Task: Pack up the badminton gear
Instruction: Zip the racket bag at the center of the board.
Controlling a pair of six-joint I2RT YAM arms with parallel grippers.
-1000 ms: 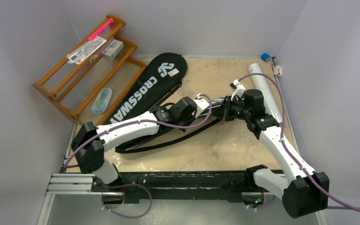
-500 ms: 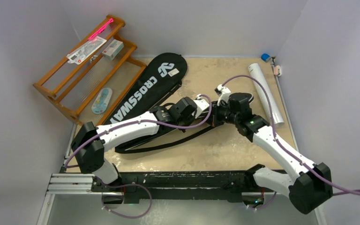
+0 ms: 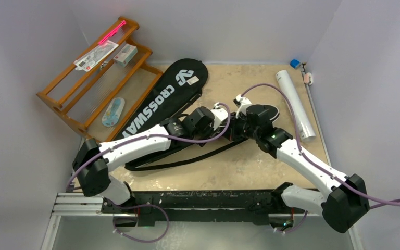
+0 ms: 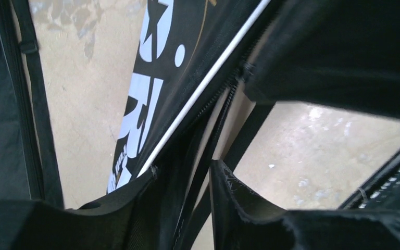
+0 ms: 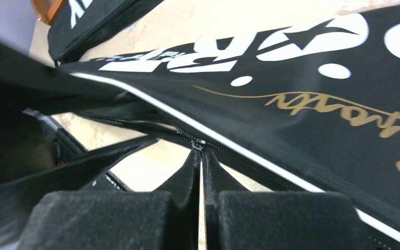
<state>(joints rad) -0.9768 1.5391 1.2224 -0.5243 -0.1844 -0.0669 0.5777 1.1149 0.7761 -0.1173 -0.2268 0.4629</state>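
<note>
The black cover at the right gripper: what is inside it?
Only the outside of the black cover shows: white letters and the zipper pull pinched by the shut right gripper. Its cloth hides everything inside.

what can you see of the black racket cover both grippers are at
The black racket cover is soft fabric with bold white lettering, a gold signature script and white piping along a dark zip. It lies slanted on the tan table, just right of the CROSSWAY cover, mostly hidden under both arms in the top view. The right gripper is shut on its zip pull; the left gripper is open, its fingers straddling the zip edge.
</note>
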